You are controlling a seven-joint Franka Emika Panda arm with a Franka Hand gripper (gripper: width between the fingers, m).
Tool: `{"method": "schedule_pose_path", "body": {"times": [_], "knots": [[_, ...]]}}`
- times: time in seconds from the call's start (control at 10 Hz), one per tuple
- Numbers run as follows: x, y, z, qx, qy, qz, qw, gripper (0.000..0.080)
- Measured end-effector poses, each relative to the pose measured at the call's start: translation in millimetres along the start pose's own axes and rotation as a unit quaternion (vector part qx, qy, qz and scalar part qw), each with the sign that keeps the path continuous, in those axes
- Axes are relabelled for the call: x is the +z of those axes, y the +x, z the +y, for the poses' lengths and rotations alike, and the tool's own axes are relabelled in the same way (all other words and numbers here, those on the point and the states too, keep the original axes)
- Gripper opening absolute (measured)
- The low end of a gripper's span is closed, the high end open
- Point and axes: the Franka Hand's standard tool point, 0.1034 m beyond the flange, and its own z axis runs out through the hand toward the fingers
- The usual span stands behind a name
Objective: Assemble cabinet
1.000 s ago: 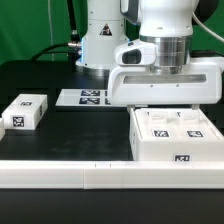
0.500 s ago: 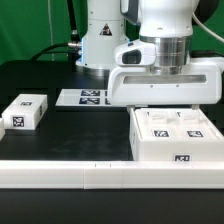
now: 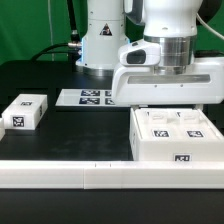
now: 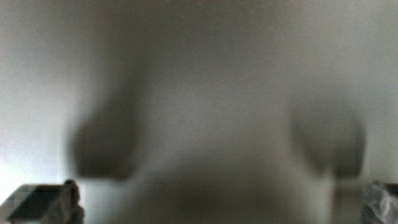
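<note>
Jaws wide apart, blocky white tagged cabinet (image 3: 160, 147)

— How did the arm (image 3: 160, 14) look in the exterior view?

— It was glossy white, made of rounded shells. In the upper middle of the frame the base column (image 3: 100, 38) was white as well, with small dark marks on its front.

— And the wrist part?

— At the upper right there was a short grey cylinder (image 3: 172, 50), shiny like metal, under a white shell. Below it was the gripper housing (image 3: 165, 88), a wide white box with rounded corners and a shaded seam near its left end.

— Were the fingers visible?

— Partly in the exterior view, and in the wrist view. The fingertips (image 4: 45, 203) were dark grey with a lighter edge, and very blurred.
</note>
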Motion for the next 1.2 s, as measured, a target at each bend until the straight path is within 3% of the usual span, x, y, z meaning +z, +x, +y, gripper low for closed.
{"method": "schedule_pose_path", "body": {"times": [0.3,0.9,1.1,1.2], "knots": [[-0.5,5.2,9.7,-0.001,-0.004,0.003,1.0,0.0797],[0.5,6.1,8.7,-0.002,-0.002,0.003,1.0,0.0766],[0.6,5.6,7.1,-0.003,-0.002,0.003,1.0,0.0495],[0.7,5.2,5.3,-0.005,-0.001,0.002,1.0,0.0311]]}}
